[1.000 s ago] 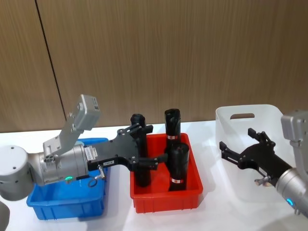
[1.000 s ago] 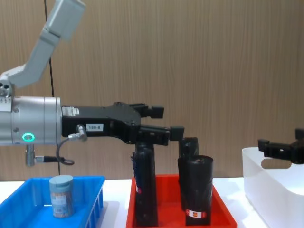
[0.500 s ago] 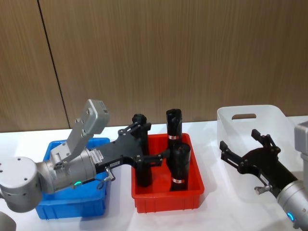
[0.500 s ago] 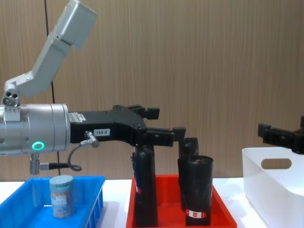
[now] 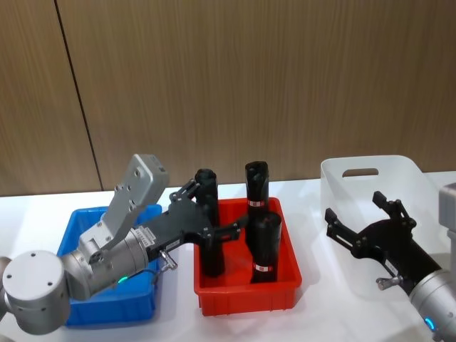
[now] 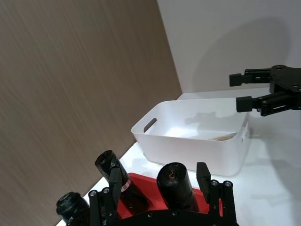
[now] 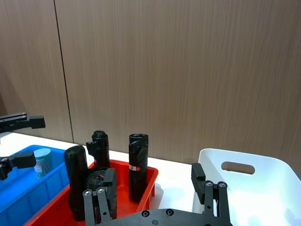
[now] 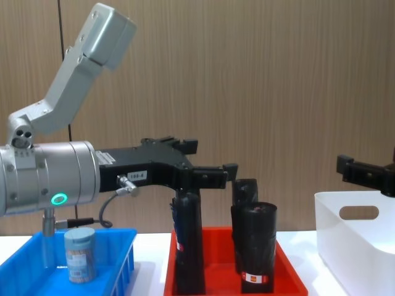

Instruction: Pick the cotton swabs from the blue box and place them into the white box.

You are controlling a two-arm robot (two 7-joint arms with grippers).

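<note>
One cotton swabs jar (image 8: 80, 254) with a pale blue lid stands upright in the blue box (image 8: 126, 258), seen too in the right wrist view (image 7: 42, 162). My left gripper (image 8: 208, 159) hangs open and empty over the red tray, just above the tall black rolls, its forearm passing over the blue box (image 5: 107, 313). In the head view the left gripper (image 5: 214, 208) sits right of the blue box. My right gripper (image 5: 353, 204) is open and empty, hovering at the near left side of the white box (image 5: 370, 165). A pale object (image 6: 221, 137) lies inside the white box (image 6: 188, 157).
A red tray (image 5: 246, 296) between the two boxes holds three tall black rolls (image 5: 265, 242) with red-and-white stickers. A wood-panelled wall stands close behind the white table (image 5: 320, 313). The left arm's grey elbow (image 8: 102, 31) rises high above the blue box.
My left gripper has shifted slightly over the red tray, still open, while its elbow has risen. My right gripper has risen a little beside the white box.
</note>
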